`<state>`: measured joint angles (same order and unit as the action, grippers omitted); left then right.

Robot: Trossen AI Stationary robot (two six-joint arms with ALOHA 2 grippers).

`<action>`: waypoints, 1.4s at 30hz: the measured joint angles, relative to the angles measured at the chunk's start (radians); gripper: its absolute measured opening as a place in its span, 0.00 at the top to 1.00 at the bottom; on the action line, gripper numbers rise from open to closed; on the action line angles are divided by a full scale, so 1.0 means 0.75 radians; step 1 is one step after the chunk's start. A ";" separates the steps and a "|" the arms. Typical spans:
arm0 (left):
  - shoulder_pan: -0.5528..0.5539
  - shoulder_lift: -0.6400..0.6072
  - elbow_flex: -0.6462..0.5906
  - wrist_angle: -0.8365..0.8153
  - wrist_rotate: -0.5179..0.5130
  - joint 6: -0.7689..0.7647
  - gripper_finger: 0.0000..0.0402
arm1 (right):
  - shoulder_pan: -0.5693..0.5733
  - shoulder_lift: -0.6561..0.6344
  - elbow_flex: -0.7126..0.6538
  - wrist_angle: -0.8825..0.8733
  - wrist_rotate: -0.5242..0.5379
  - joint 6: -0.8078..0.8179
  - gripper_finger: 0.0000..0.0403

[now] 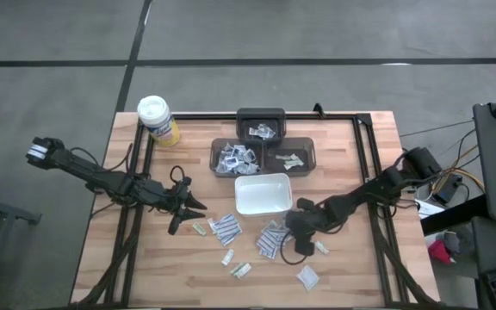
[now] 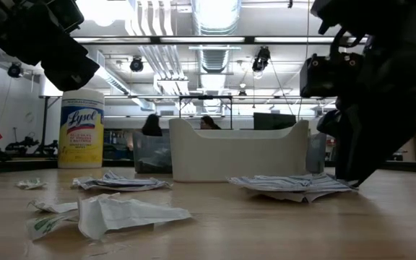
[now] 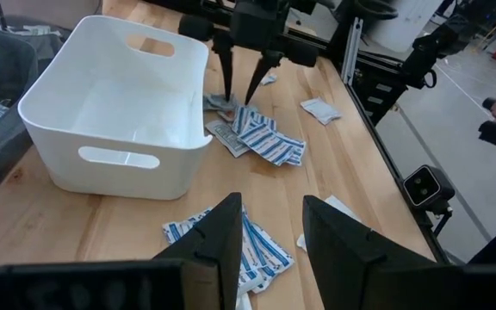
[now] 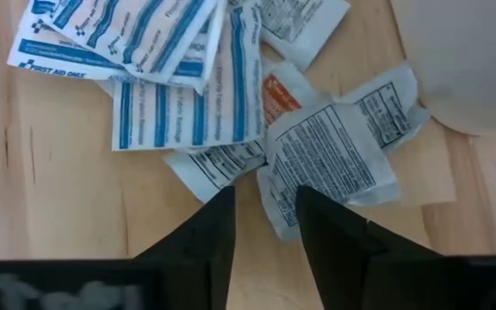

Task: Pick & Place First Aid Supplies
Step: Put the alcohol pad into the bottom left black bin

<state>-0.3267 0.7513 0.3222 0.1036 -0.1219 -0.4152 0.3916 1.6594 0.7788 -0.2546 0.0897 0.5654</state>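
Right gripper (image 4: pixel 263 220), fingers parted and empty, hovers over packets (image 4: pixel 330 155) beside the white tray (image 1: pixel 263 193) — best to straddle one packet's edge squarely before closing.

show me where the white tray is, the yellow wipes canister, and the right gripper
white tray (image 1: pixel 263 203): high view, near rim.
yellow wipes canister (image 2: pixel 81 130): low view, label.
right gripper (image 4: pixel 263 215): right wrist view, gap between open fingertips.

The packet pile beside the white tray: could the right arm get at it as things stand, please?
Probably yes. The right end effector hangs open directly over the packet pile, fingertips just above the paper, with nothing between them; the white tray sits beside it.
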 joint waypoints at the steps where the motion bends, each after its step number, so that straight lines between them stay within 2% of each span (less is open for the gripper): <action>1: 0.000 0.000 0.000 0.000 0.000 0.000 0.71 | 0.000 0.011 0.004 0.005 0.001 0.006 0.68; 7: 0.000 0.000 0.000 0.000 0.001 0.000 0.71 | -0.002 0.012 0.005 0.009 0.004 0.011 0.66; 26: 0.000 0.000 0.000 0.000 0.000 0.000 0.71 | -0.002 -0.078 0.000 0.001 -0.017 0.011 0.69; 42: 0.000 0.000 0.000 -0.001 -0.014 0.000 0.71 | -0.012 -0.072 0.000 0.017 -0.002 -0.040 0.69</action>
<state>-0.3267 0.7513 0.3222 0.1032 -0.1327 -0.4152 0.3826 1.6054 0.7788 -0.2421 0.0882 0.5352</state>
